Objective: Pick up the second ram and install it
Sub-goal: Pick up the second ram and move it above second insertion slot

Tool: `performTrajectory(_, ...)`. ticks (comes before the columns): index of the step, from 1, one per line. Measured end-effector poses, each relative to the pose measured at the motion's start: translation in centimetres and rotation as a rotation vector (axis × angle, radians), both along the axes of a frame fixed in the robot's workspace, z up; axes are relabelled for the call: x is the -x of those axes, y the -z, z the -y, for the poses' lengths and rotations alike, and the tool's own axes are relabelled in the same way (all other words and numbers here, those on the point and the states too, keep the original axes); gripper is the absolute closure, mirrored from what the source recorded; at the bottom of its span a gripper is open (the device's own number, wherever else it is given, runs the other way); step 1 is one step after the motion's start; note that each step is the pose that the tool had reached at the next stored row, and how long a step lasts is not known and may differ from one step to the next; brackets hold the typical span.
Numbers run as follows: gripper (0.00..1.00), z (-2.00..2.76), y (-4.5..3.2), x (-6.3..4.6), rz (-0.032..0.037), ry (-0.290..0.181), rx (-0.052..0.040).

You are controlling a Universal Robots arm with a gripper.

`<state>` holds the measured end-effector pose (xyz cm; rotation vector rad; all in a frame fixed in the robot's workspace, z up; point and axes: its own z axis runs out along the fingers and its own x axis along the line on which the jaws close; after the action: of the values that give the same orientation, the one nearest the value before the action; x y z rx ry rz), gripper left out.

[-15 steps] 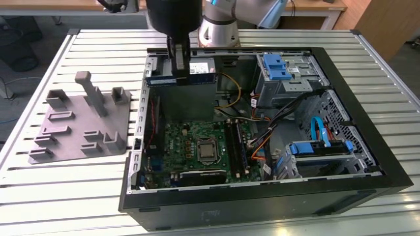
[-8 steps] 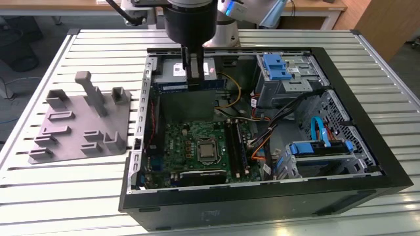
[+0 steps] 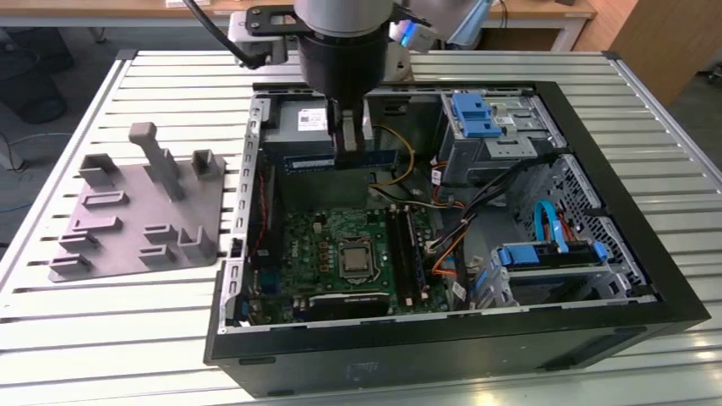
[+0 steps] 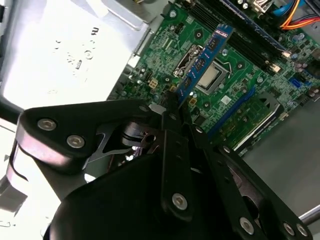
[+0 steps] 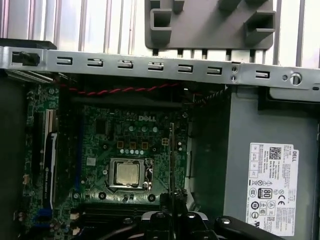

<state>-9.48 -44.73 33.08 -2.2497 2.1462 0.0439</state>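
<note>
My gripper (image 3: 352, 145) is shut on the second ram (image 3: 338, 161), a thin blue stick with black chips. It hangs level in the air over the rear part of the open computer case (image 3: 631, 245), above the green motherboard (image 3: 327, 245). In the second wrist view the ram (image 4: 202, 62) juts out from between the black fingers (image 4: 172, 107), over the processor socket (image 4: 212, 77). In the first wrist view the ram (image 5: 171, 160) shows edge-on as a thin line rising from the gripper (image 5: 171, 197). The long memory slots (image 3: 408, 254) run beside the processor.
A grey plastic tray (image 3: 135, 211) with upright pegs lies on the slatted table (image 3: 90, 321) at the exterior view's left of the case. Inside the case are the power supply (image 5: 270, 165), blue drive brackets (image 3: 474, 114) and bundles of cables (image 3: 462, 220).
</note>
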Motion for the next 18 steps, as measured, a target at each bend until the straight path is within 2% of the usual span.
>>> performTrajectory(18,0.86,3.00,3.25,-1.8,0.0007,0.000,-0.0005)
